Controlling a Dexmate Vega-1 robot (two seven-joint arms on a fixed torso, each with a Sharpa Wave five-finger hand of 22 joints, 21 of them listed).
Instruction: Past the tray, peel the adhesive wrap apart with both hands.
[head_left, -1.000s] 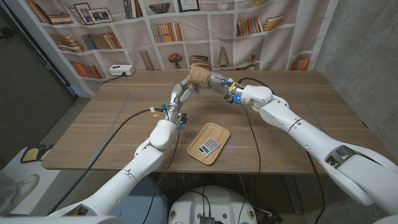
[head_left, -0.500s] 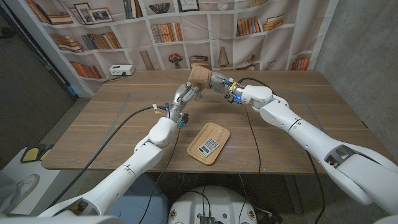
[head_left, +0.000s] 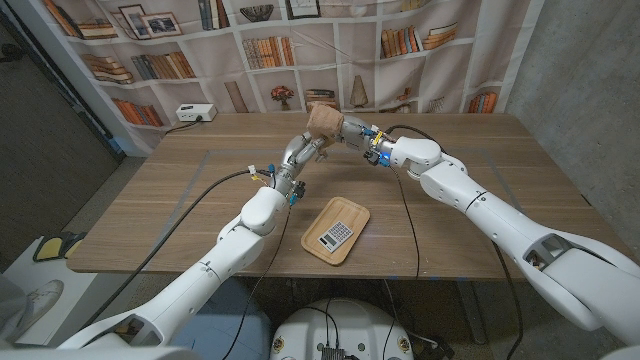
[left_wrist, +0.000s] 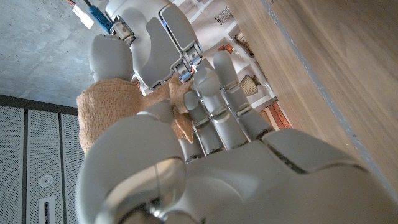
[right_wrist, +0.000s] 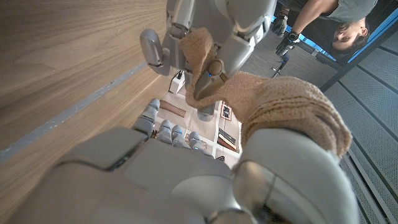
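In the head view, the left hand (head_left: 299, 152) and the right hand (head_left: 350, 131) met above the table (head_left: 180, 200), beyond the tray (head_left: 336, 231), with the tan adhesive wrap (head_left: 323, 120) held between them, raised off the surface.

In the left wrist view, the left hand (left_wrist: 205, 162) pinched a loose end of the wrap (left_wrist: 112, 115) in its fingertips (left_wrist: 208, 84), with the right hand (left_wrist: 152, 37) facing it.

In the right wrist view, the roll rested against the open right hand (right_wrist: 186, 180) while the left hand (right_wrist: 211, 31) pinched the flap just ahead.
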